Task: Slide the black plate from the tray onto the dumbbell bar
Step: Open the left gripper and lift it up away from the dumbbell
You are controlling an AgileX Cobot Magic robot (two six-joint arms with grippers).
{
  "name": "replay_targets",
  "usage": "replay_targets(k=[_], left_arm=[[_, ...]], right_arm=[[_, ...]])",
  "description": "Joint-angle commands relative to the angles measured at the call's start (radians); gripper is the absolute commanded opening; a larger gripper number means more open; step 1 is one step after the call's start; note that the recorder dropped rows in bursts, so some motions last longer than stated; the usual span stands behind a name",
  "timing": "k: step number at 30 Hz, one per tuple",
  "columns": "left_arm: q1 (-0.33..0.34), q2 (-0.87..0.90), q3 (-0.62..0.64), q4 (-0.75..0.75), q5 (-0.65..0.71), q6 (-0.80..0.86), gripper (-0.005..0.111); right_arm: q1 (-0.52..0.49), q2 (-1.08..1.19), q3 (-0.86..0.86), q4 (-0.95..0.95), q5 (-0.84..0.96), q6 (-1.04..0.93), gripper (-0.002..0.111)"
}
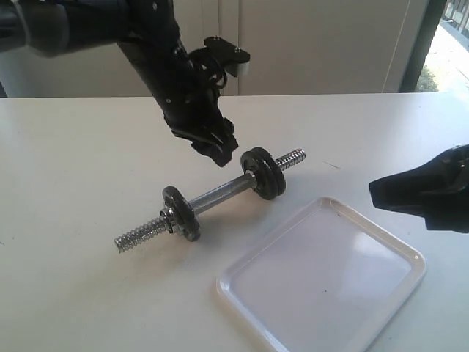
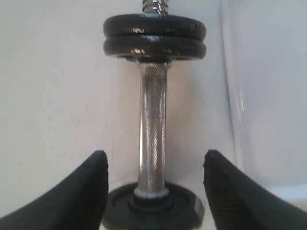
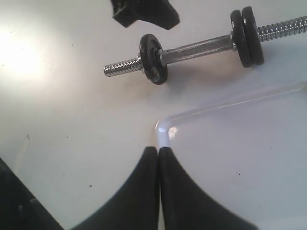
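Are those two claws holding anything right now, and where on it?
Nothing is held. The left gripper hangs open over the dumbbell bar; the right gripper is shut on nothing.

Nothing legible is showing anywhere: no txt, nos., brand or signs. Black discs [image 2: 154, 37] on the dumbbell bar [image 1: 220, 194] are reading blank/blurred; tray [image 1: 330, 271] is showing glare only.

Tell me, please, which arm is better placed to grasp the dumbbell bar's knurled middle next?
Left, probably. The left gripper hangs open above the dumbbell bar, its fingers lined up either side of the knurling. The right gripper is shut, off by the tray.
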Motion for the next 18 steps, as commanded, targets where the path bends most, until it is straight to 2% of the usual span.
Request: replay_targets(k=[1, 6, 10, 13, 18], left_arm=[[0.001, -0.108, 0.000, 0.107, 0.164, -0.086, 0.050], [0.001, -0.240, 0.032, 0.231, 0.201, -0.240, 0.019], [0.001, -0.367, 0.101, 0.244, 0.203, -0.280, 0.001], [-0.001, -0.470, 0.176, 0.240, 0.203, -0.306, 0.000], [-0.001, -0.776, 0.402, 0.236, 0.240, -0.403, 0.000]], right_arm=[[0.002, -0.007, 0.003, 0.005, -0.035, -0.002, 0.000], [0.002, -0.007, 0.003, 0.003, -0.065, -0.002, 0.000], [0.002, -0.007, 0.003, -0.001, -0.075, -0.002, 0.000], [0.002, -0.007, 0.003, -0.011, -0.095, -0.002, 0.000], [0.002, -0.007, 0.003, -0.017, -0.121, -0.002, 0.000]])
